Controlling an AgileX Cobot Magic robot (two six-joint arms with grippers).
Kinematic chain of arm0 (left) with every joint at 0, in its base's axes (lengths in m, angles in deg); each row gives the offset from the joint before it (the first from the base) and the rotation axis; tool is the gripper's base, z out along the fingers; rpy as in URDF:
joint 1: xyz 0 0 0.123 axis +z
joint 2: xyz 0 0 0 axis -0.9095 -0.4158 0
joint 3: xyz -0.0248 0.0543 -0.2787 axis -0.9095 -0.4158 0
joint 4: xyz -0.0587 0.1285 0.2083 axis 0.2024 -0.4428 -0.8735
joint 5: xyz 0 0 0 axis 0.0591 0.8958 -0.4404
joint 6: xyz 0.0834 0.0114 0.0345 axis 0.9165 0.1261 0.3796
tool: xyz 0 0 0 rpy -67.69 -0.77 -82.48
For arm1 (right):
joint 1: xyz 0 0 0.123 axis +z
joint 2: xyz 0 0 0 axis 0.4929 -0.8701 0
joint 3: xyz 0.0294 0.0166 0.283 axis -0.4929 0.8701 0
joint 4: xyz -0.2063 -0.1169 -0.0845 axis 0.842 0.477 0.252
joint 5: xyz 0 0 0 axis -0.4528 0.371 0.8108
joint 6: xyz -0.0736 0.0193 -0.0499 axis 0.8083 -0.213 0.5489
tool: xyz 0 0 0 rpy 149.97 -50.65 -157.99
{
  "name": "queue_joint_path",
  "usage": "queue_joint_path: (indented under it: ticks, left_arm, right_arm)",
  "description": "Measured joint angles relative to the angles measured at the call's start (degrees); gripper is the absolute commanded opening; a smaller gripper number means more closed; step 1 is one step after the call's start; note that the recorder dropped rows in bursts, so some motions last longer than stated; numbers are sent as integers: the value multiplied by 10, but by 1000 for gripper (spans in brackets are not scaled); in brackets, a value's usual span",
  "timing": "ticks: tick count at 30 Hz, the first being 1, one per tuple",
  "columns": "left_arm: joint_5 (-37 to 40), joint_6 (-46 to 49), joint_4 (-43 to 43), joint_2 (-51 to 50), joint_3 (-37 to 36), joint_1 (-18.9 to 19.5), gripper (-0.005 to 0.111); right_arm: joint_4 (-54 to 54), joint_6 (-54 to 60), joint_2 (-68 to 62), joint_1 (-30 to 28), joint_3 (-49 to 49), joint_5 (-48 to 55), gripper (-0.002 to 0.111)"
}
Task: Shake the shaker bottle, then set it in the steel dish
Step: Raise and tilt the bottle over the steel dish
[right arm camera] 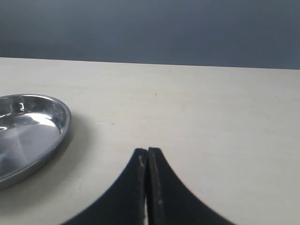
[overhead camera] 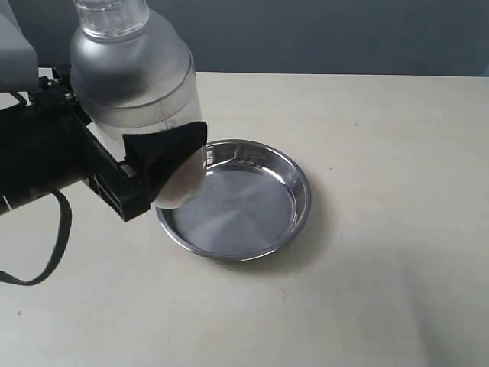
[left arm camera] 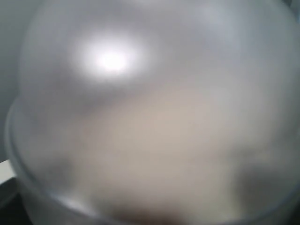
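Left end effector [overhead camera: 163, 155] holds shaker bottle [overhead camera: 130, 70] aloft near steel dish [overhead camera: 303, 193] rim.

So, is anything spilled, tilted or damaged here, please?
Nothing stands out. The shaker bottle is upright with its cap on, held in the left gripper near the steel dish, which lies flat and empty. No spill shows on the table.

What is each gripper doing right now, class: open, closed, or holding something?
Left gripper: closed on the shaker bottle.
Right gripper: closed, holding nothing.
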Motion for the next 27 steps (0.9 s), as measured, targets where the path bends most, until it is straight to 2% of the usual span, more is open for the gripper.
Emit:
queue_joint_path:
  ticks: [5, 10, 13, 16, 21, 23, 27]
  left_arm:
    - [11, 40, 41, 0, 2, 0, 0]
    - [0, 86, 100, -6, 44, 0, 0]
    - [-28, 86, 117, -63, 42, 0, 0]
    - [-31, 82, 114, -119, 36, 0, 0]
    - [-24, 95, 127, -105, 96, 0, 0]
    - [-24, 98, 137, -122, 98, 0, 0]
    - [-3, 94, 104, -122, 126, -1, 0]
  right_arm:
    - [0, 0, 0, 0, 0, 0, -1]
    - [0, 0, 0, 0, 0, 0, -1]
    - [0, 0, 0, 0, 0, 0, -1]
    - [0, 0, 0, 0, 0, 0, -1]
    - [0, 0, 0, 0, 0, 0, -1]
    - [0, 0, 0, 0, 0, 0, -1]
    - [0, 0, 0, 0, 0, 0, -1]
